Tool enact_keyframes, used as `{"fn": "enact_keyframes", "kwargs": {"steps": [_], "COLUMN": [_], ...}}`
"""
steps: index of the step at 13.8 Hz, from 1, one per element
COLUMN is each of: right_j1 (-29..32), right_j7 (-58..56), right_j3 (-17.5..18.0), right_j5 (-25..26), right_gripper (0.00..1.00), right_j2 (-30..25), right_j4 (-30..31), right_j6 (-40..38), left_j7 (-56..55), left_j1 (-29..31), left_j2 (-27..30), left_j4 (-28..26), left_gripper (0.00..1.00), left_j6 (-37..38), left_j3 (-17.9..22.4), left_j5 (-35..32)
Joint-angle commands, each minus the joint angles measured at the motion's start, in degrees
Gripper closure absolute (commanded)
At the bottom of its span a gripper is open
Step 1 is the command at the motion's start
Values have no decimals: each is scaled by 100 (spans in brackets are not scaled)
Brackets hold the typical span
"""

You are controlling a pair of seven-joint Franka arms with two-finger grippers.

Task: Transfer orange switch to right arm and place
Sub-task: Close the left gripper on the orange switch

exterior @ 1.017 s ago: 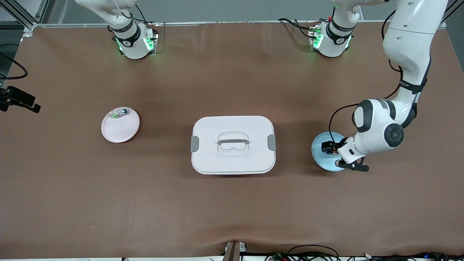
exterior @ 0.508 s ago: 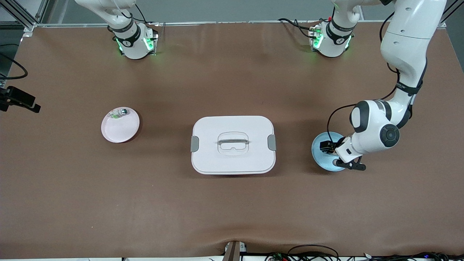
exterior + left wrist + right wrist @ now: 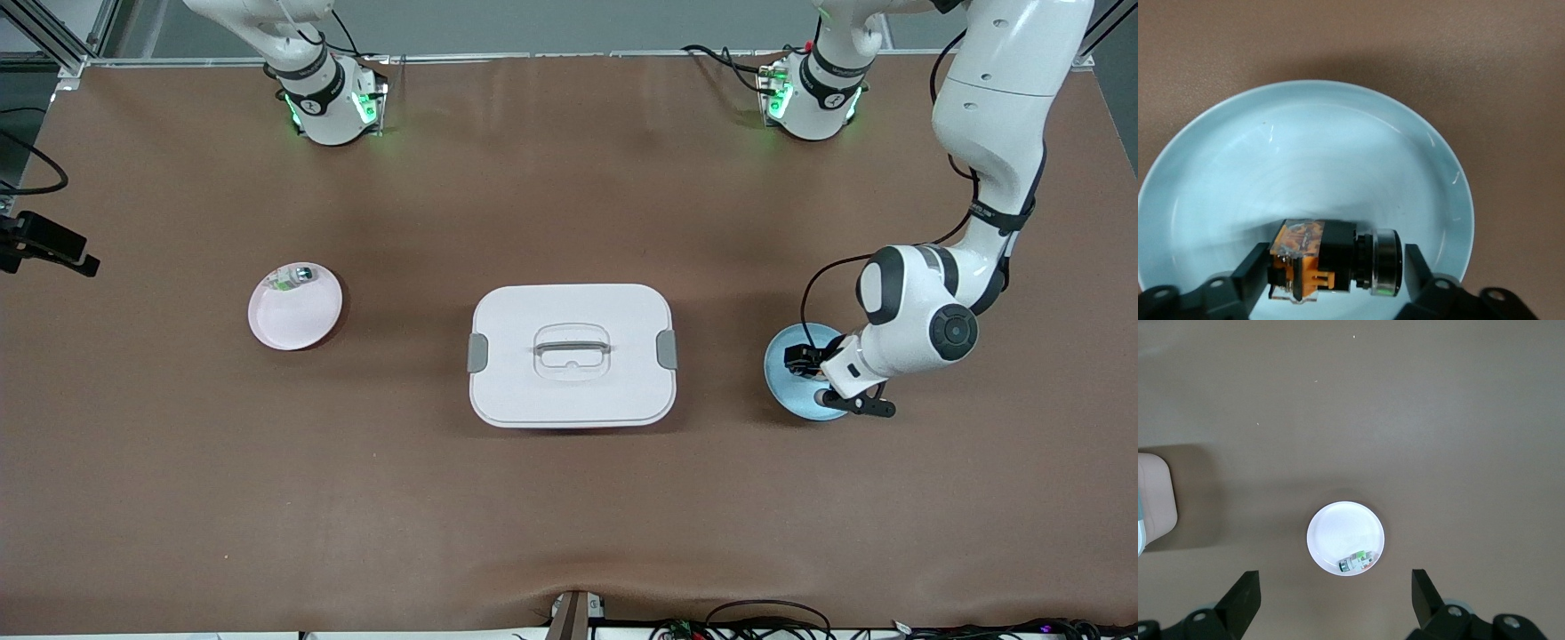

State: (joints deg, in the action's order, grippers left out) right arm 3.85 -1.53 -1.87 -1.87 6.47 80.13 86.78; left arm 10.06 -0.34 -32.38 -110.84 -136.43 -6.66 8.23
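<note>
- The left gripper [image 3: 1331,280] is down in the shallow light-blue round plate [image 3: 787,391], which sits right of the white box at the left arm's end. Over the last second its wrist has shifted slightly toward the table's centre and settled lower; between the last two front pictures it barely moves.
- The fingers [image 3: 1255,270] bracket the small black-bodied orange switch with metal collar [image 3: 1331,257], close to or touching both ends — no lift yet. Judgement: the grasp is closing, and the handover has not started.
- The left wrist view shows the switch lying on its side on the plate; in the front view the wrist hides it.
- The right gripper [image 3: 1335,603] waits high and spread open over the pale pink round plate [image 3: 1331,530] holding a small clear-green-silver part [image 3: 1358,561] — the front view shows this gripper at its left edge.
- The white lidded rectangular box [image 3: 572,355] sits at table centre.
</note>
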Motion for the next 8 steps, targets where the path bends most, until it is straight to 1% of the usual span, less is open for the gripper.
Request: {"fn": "enact_keyframes", "kwargs": {"steps": [1,2,3,8], "right_j1": [89,89,89,186], "right_j7": [-5,-5,-5,4], "right_j3": [64,64,64,64], "right_j5": [2,2,2,-6], "right_gripper": [0,0,0,0], "right_j2": [-120,-120,-120,-111], "right_j4": [99,99,99,99], "right_j6": [6,14,15,41], "left_j7": [31,22,22,13], "left_j1": [-9,-1,-1,-1], "left_j2": [3,3,3,12], "left_j4": [-52,-52,-52,-34], "left_gripper": [54,64,69,70], "left_j6": [-112,-112,-112,-112], "left_j3": [-20,-11,-20,-20], "left_j5": [3,3,3,3]}}
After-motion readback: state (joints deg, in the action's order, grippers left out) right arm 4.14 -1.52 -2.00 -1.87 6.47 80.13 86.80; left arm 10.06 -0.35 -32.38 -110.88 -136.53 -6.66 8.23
